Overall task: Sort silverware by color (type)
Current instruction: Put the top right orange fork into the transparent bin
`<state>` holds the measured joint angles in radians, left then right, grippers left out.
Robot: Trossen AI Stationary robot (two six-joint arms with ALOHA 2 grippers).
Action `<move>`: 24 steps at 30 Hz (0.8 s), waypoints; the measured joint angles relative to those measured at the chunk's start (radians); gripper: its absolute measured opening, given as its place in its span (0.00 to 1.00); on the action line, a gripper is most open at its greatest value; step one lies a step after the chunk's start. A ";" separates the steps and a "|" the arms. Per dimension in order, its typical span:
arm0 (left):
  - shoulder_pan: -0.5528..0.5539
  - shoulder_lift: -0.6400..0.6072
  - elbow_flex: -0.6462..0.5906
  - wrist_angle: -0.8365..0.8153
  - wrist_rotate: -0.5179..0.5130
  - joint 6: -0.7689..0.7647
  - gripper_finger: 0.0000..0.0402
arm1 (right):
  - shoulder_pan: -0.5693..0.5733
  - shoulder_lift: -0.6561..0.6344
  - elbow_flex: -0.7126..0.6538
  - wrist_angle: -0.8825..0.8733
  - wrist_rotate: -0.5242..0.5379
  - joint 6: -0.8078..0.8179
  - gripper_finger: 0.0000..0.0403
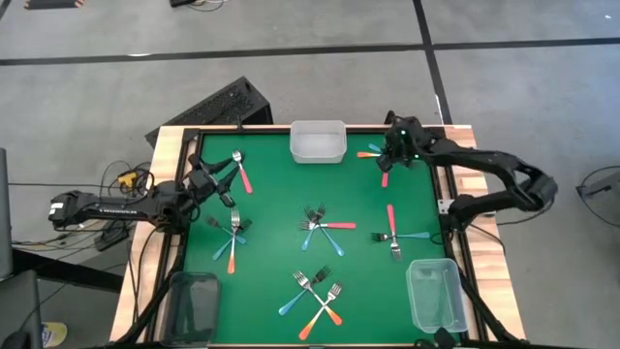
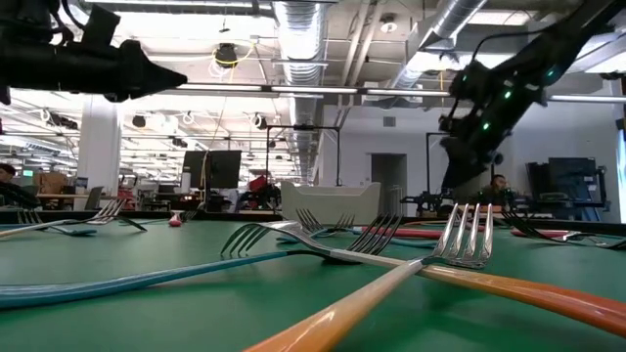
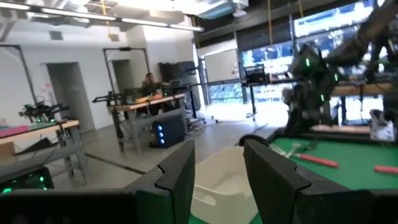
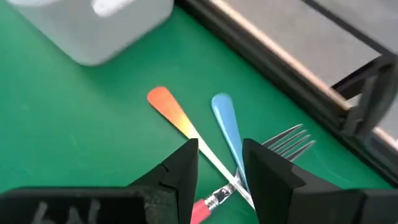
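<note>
Small forks with light blue, pink-red and orange handles lie flat on the green mat in crossed clusters [image 1: 232, 235], [image 1: 320, 225], [image 1: 392, 236], [image 1: 315, 293]. A pink fork [image 1: 239, 170] lies near the far left corner. My right gripper [image 1: 390, 155] hovers open over another cluster at the far right. In its wrist view, the fingers [image 4: 219, 149] stand either side of where an orange fork [image 4: 168, 109], a blue fork [image 4: 225, 121] and a pink handle [image 4: 200, 213] cross. My left gripper [image 1: 221, 184] is open and empty, raised over the mat's left side [image 3: 217, 155].
A clear container [image 1: 318, 142] stands at the far edge's middle, another [image 1: 434, 293] at the near right corner, and a darker one [image 1: 194, 302] at the near left. A raised black frame [image 1: 170, 145] borders the mat. A large black box lies beyond the far left corner.
</note>
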<state>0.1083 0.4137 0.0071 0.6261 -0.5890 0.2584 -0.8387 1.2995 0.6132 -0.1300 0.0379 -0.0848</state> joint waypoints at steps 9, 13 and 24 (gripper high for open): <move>0.063 0.000 0.000 0.041 0.109 -0.087 0.32 | 0.000 0.168 0.012 0.033 0.005 -0.080 0.38; 0.076 0.000 0.000 0.091 0.188 -0.087 0.32 | 0.000 0.199 0.072 -0.048 0.013 -0.066 0.38; 0.060 0.000 0.016 -0.156 0.218 -0.199 0.32 | -0.017 0.214 0.174 -0.096 0.016 -0.174 0.38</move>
<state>0.1680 0.4137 0.0235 0.4705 -0.3710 0.0598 -0.8558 1.5137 0.7876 -0.2263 0.0543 -0.2589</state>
